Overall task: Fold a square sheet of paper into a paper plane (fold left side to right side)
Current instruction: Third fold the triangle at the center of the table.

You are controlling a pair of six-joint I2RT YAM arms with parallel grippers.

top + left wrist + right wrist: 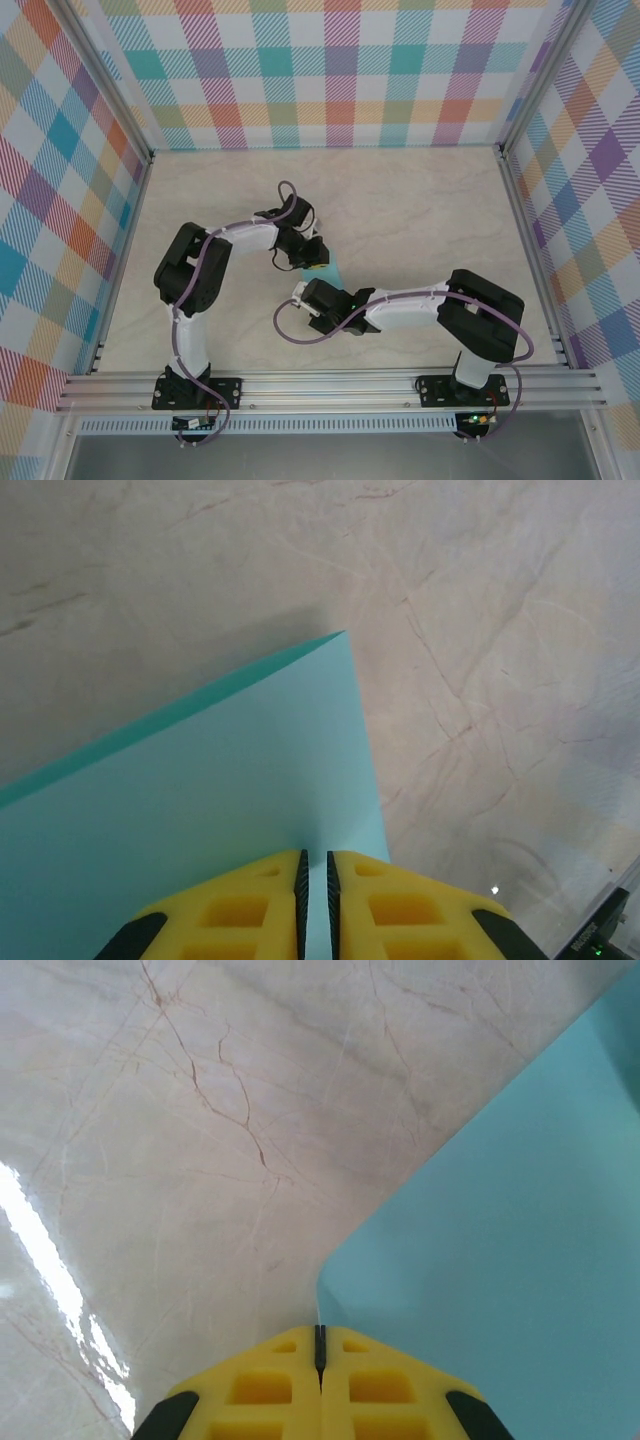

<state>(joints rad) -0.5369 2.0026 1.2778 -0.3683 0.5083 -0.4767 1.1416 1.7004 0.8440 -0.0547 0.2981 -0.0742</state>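
A small patch of the turquoise paper (327,270) shows on the table between my two wrists; the rest is hidden under the arms. My left gripper (308,252) is at the paper's far side. In the left wrist view the paper (230,810) spreads away from my left gripper (315,865), whose yellow fingers (240,910) stand a narrow slit apart with turquoise showing in the slit. My right gripper (303,293) is at the near side. In the right wrist view my right gripper (320,1338) is shut on a curled-up edge of the paper (520,1240).
The pale marbled tabletop (420,210) lies open to the back and right of the arms. Checked walls with aluminium posts (520,190) close it on three sides. A metal rail (330,385) with the arm bases runs along the near edge.
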